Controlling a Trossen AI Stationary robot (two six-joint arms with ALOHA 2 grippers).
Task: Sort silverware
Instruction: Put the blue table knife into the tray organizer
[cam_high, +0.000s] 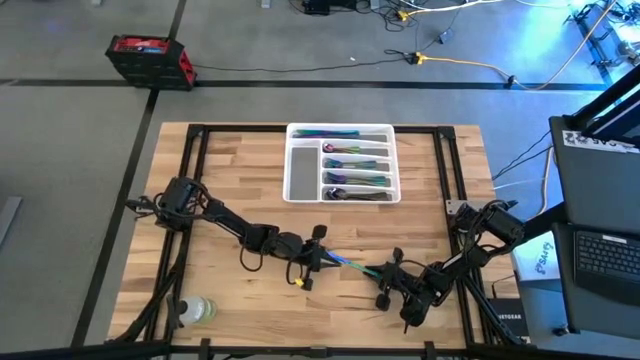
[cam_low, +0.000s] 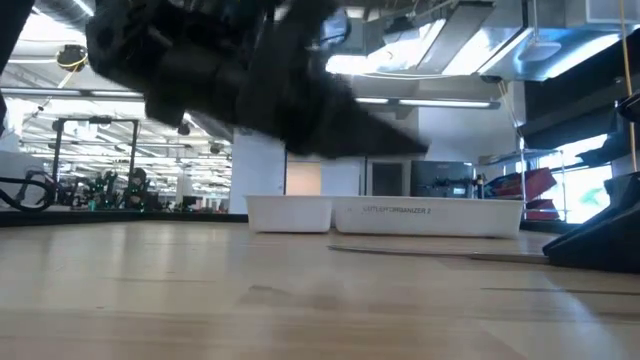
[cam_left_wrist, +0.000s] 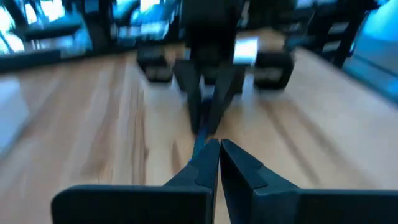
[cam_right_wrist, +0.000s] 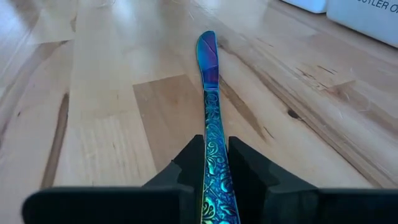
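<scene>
An iridescent blue-purple knife (cam_high: 348, 264) lies near the table's front middle. Its patterned handle is in my right gripper (cam_high: 383, 272) and its blade points toward the table's left. In the right wrist view the knife (cam_right_wrist: 211, 118) runs straight out from between the fingers, and its blade tip (cam_right_wrist: 207, 38) is free. My left gripper (cam_high: 320, 258) is shut just beyond that tip. Its closed fingertips (cam_left_wrist: 219, 148) have nothing between them, and the knife (cam_left_wrist: 202, 132) shows past them. More silverware lies in the white tray (cam_high: 300, 170). My right gripper pinches the knife's patterned handle (cam_right_wrist: 214, 155) between its two fingers. The fingers slant down from the table's right and lie along the knife. The blade reaches out low over the wood. I cannot tell whether it rests on the table.
The white compartmented tray stands at the far middle of the table, and also shows in the low view (cam_low: 385, 215). A clear plastic bottle (cam_high: 195, 310) lies at the near left corner. A red box (cam_high: 150, 60) sits on the floor beyond the table, and a laptop (cam_high: 605, 250) to the right.
</scene>
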